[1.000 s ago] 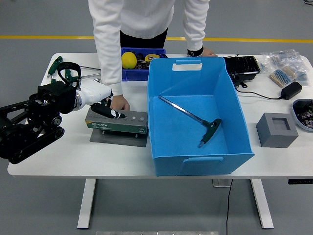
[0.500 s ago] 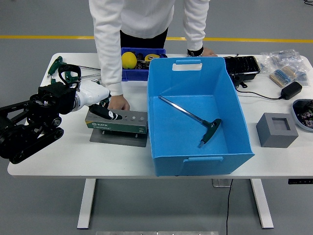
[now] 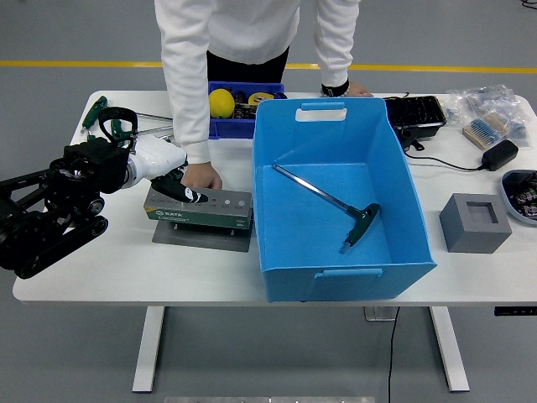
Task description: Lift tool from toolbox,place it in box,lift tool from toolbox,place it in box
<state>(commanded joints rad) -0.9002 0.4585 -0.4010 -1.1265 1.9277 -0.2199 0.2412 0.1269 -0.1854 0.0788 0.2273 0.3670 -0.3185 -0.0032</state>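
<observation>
The white counter carries a large blue box right of centre, and inside it a T-handle wrench lies flat on the bottom, its dark handle toward the near right. Left of the box sits the grey-green toolbox on a grey base plate, its top showing round sockets. The black left arm comes in from the left, and its robot hand lies over the toolbox's left end with the fingers curled down around a dark tool seated there. A person in a white top stands at the far side; one hand rests on the toolbox's far edge just beside the robot hand, the other on the counter behind the box. A small blue bin with a yellow ball stands far behind the toolbox, and a grey foam block sits right of the box.
</observation>
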